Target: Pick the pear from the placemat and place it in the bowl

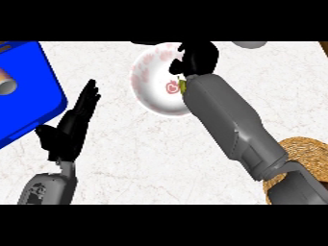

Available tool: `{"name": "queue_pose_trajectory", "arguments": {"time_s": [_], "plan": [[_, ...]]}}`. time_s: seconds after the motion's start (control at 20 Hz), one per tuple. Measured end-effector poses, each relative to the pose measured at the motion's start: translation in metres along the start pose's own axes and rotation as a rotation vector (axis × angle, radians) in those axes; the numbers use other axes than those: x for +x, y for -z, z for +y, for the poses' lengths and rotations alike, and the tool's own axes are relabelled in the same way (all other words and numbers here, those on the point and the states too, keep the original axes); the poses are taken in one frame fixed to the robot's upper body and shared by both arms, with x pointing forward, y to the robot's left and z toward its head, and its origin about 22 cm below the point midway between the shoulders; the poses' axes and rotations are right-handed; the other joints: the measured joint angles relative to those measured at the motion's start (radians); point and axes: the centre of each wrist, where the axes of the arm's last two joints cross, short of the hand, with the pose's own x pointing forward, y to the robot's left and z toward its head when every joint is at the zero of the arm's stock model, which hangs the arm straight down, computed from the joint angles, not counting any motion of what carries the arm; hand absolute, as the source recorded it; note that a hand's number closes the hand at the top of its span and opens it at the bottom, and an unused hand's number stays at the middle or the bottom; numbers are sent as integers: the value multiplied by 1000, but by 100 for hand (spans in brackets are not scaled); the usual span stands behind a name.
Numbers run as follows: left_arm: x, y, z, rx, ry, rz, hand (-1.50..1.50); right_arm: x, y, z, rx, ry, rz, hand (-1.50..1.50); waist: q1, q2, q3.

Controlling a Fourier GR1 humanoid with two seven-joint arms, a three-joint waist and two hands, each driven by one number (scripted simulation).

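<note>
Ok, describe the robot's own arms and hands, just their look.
Both forearms are grey, boxy and smooth-shelled. The right forearm is a long tapered block with a seam line along its side and a darker grey segment nearest the lower edge. The left forearm carries dark recessed panels. Each ends in a black hand: left hand, right hand. No cables show.

Yellow-green pear (182,85) over white bowl (156,84)

Left hand (72,120) rests open, fingers straight (pointing up); right hand (200,56) curled, forearm stretched forward.
</note>
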Motion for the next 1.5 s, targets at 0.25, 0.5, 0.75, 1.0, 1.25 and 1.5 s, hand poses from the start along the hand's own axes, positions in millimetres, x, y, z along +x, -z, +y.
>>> {"name": "queue_pose_trajectory", "arguments": {"time_s": [0.25, 0.5, 0.75, 1.0, 1.25, 1.5], "plan": [[-3, 0, 6, 2, 1, 3, 0, -14, -1, 4, 51, 132, -63, -150, -2, 0, 0], [-9, -4, 1, 8, -3, 5, 0, -7, -3, -3, -48, 274, -145, -150, -6, -4, 0], [-9, -6, -1, 18, 5, 11, 0, -4, -3, -16, -119, 392, -161, -150, -18, -9, -1], [-6, -9, 7, 29, 5, 13, 0, -5, -7, -32, -118, 506, -130, -150, -28, -13, -1], [-6, -8, 6, 39, 2, 11, 0, -28, -19, -51, -90, 624, -118, -150, -39, -16, -1], [-7, -9, 12, 40, 1, 16, 0, -66, -40, -65, -52, 688, -143, -150, -37, -14, -1]]}}
